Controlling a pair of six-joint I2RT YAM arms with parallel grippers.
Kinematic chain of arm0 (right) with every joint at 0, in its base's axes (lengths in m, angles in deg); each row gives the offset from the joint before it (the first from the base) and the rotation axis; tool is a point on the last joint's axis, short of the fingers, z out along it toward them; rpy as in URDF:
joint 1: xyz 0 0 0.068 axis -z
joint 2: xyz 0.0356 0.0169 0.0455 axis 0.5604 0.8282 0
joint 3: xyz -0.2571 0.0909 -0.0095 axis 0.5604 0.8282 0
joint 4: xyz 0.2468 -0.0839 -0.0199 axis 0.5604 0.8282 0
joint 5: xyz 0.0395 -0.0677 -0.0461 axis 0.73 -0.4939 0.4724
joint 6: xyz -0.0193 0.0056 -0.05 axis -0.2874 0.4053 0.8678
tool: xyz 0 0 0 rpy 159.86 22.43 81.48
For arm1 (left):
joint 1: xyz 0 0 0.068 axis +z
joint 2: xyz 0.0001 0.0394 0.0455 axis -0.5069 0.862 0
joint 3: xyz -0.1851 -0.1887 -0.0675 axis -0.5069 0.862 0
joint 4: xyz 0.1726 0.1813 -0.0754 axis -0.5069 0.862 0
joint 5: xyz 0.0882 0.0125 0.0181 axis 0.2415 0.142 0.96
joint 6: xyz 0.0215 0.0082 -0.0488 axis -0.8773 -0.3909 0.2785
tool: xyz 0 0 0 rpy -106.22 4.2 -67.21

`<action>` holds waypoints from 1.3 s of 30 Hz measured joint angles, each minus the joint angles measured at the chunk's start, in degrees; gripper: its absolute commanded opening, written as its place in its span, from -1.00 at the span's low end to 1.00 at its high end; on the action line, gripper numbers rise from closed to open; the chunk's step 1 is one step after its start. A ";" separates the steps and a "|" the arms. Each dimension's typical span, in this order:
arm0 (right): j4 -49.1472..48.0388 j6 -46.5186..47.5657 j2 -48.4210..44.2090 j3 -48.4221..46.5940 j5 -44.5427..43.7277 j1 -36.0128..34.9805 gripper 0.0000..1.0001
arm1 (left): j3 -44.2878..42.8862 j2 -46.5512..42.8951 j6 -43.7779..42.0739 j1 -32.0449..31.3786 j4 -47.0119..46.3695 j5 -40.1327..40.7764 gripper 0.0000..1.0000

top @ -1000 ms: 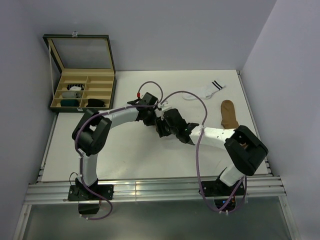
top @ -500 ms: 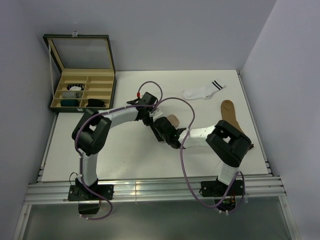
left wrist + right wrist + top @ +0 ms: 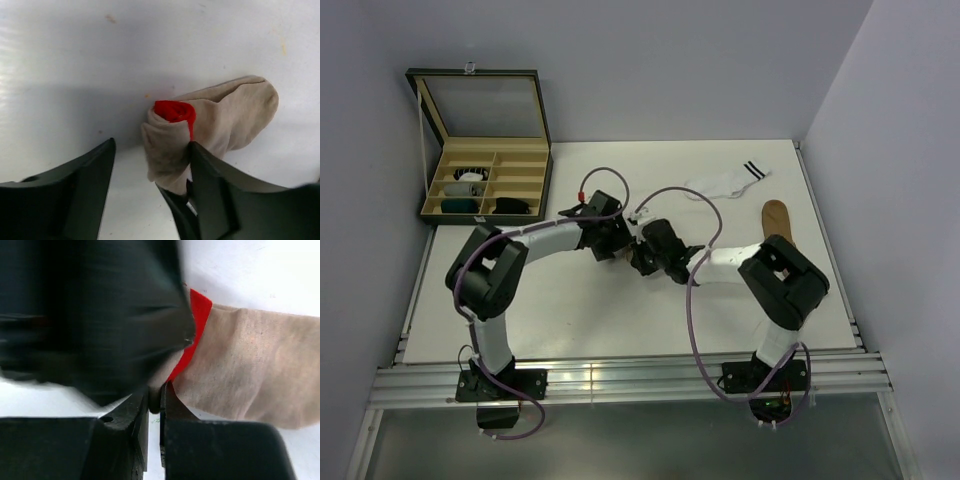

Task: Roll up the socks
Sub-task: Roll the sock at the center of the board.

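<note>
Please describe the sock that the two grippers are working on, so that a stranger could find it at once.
On the white table, look at the middle, where the left gripper and the right gripper meet. The beige sock lies there, partly rolled; only it shows a red cuff, unlike the brown sock and the striped white sock farther right.

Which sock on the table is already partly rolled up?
The beige sock with the red cuff: its red end is curled in. The white striped sock and the brown sock lie flat, unrolled.
</note>
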 measured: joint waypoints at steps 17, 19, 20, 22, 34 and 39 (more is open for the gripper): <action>-11.69 -19.21 13.75 -1.97 54.73 20.63 -1.00 | 12.11 -10.16 8.41 3.63 -8.02 -2.01 0.42; -13.42 -21.70 15.58 -2.01 58.07 21.46 -1.00 | 12.04 -10.03 8.57 3.13 -8.63 -2.21 0.39; -14.16 -22.71 16.17 -2.01 59.28 21.88 -1.00 | 11.93 -9.79 8.57 2.80 -8.85 -2.21 0.38; -15.04 -24.17 17.14 -2.03 60.92 22.49 -1.00 | 11.41 -8.92 8.57 2.16 -8.81 -2.23 0.35; -14.23 -25.92 18.25 -2.73 62.62 23.45 -1.00 | 9.33 -4.20 9.20 0.94 -7.85 -2.60 -0.25; -10.75 -23.67 15.72 -2.60 59.21 23.26 -0.70 | 7.48 -2.71 8.74 0.83 -7.02 -2.75 -0.78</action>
